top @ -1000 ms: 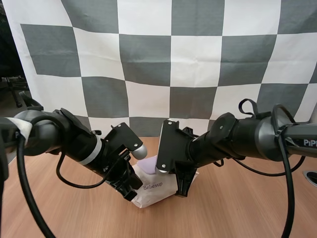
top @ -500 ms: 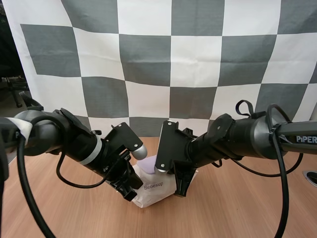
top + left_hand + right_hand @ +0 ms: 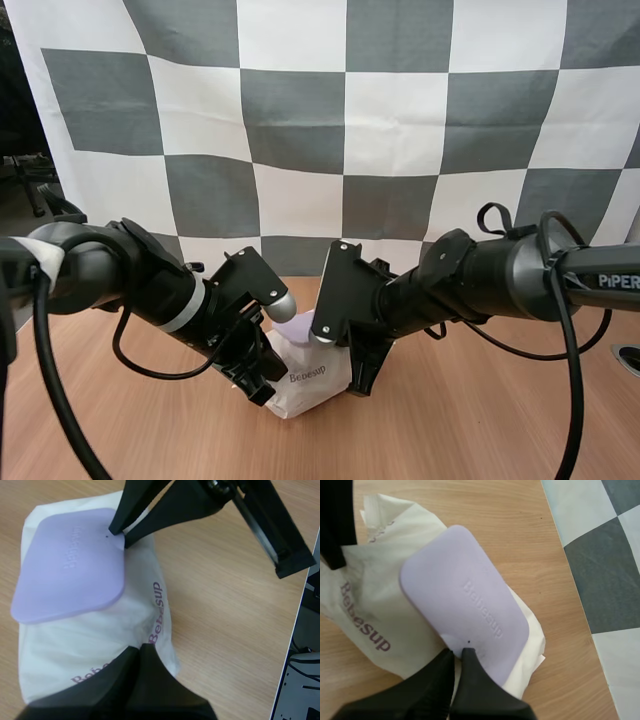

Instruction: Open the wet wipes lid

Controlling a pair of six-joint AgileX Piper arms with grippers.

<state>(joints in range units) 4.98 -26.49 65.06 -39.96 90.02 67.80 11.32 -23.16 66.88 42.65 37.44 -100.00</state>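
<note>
High view: both arms down at the wipes pack

The wooden table (image 3: 480, 420) carries a white pack of wet wipes (image 3: 310, 385), lying between the left arm (image 3: 130, 275) and the right arm (image 3: 480, 280). Its lilac lid (image 3: 465, 605) lies flat on the pack's top. The left gripper (image 3: 140, 647) has its fingers closed together into one wedge, with the tips pressed on the pack's printed end. The right gripper (image 3: 453, 652) is nearly closed, and its tips nip the lid's edge.
</note>
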